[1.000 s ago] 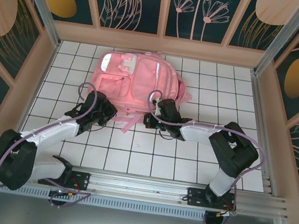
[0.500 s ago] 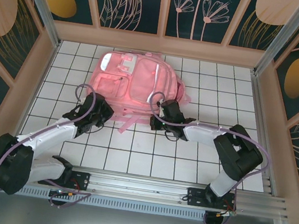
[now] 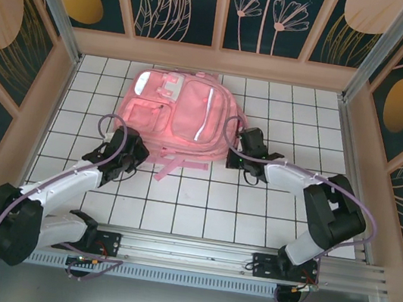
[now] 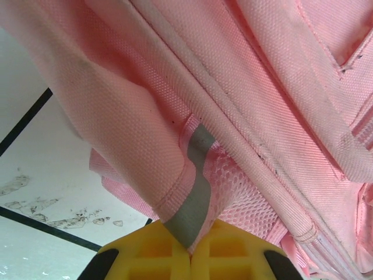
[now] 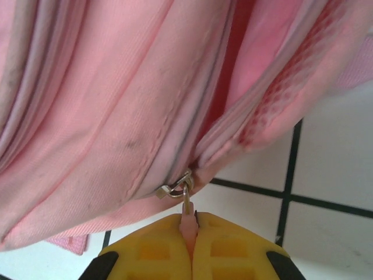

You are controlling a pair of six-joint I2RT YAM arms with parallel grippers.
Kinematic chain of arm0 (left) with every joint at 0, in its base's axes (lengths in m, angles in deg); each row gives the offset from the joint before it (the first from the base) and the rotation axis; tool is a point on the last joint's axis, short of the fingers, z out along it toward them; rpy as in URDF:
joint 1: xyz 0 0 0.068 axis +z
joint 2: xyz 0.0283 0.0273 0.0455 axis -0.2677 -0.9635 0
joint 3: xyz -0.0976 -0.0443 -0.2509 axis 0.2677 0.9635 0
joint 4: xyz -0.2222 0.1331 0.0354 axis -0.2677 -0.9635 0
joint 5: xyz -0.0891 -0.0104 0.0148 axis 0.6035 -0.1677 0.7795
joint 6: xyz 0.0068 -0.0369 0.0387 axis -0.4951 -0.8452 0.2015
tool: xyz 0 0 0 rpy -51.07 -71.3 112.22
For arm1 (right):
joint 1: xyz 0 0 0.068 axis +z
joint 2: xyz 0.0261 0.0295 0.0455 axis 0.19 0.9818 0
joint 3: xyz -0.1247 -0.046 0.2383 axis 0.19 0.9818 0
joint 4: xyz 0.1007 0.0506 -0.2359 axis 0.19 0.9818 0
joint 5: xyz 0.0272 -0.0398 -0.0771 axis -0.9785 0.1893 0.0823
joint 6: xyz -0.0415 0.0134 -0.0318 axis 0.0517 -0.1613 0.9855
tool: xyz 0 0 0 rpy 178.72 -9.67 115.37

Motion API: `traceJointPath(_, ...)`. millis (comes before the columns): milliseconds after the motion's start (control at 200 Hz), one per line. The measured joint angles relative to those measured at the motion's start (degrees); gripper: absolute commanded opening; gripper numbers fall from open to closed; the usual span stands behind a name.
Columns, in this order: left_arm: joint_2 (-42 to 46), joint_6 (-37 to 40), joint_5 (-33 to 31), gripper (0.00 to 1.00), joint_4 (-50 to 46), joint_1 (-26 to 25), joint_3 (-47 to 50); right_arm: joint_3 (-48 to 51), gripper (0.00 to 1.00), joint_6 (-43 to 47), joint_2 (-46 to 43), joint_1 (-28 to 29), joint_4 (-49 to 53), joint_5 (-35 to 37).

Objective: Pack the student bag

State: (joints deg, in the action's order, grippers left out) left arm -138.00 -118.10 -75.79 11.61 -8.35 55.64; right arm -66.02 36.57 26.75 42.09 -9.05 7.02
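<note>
Tiled table (image 3: 254, 205); outstretched arms flank student bag (image 3: 184, 114): left jaws clamp hem (image 4: 195, 192), right jaws zipper pull (image 5: 186, 213).

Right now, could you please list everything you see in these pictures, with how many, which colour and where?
backpack: one, pink, lying flat on the far part of the table.
grey strip: one, grey, on a pink edge of the backpack.
zipper pull: one, pink tab on a metal ring, at the backpack's edge.
table: one, white tiles with black lines.
walls: three, dark with plant pattern, around the table.
rail: one, metal, near edge.
left arm and right arm: two, white and black, from rail to backpack.
left gripper: one, yellow, shut on the grey strip.
right gripper: one, yellow, shut on the zipper pull.
</note>
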Motion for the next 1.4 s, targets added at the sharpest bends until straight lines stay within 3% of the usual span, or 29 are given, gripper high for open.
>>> traceJointPath(190, -4.11, 2.45, -2.01, 0.0, -3.93, 0.87, -4.31, -0.07, 0.0, 1.31, -2.56, 0.39, 0.74, -0.07)
traceJointPath(250, -7.65, 3.65, -3.65, 0.06, -6.29, 1.18, -8.07, 0.15, 0.0, 1.55, -3.91, 2.05, 1.38, 0.2)
traceJointPath(525, -21.55, 9.16, -12.94, 0.68, -16.22, 4.07, -23.15, 2.97, 0.0, 0.39, -10.23, 14.84, 4.28, 0.04)
traceJointPath(681, -25.22, 11.41, -13.99, 0.83, -18.97, 5.25, -30.75, 1.95, 0.0, -2.86, -8.81, 22.27, 4.13, -2.47)
traceJointPath(806, -23.63, 12.87, -12.76, 0.96, -18.84, 4.92, -32.92, -3.28, 0.0, -6.03, -1.57, 26.03, 2.6, -7.26)
traceJointPath(1071, -5.95, 10.16, -9.86, 0.95, -21.09, 4.85, -24.02, -16.68, 0.0, -11.1, 12.52, 28.87, -3.15, -15.72)
traceJointPath(1401, 6.38, 0.74, 3.76, 0.78, -17.29, 4.85, -2.34, -14.86, 0.0, -14.75, 13.29, 26.91, -8.9, -21.84)
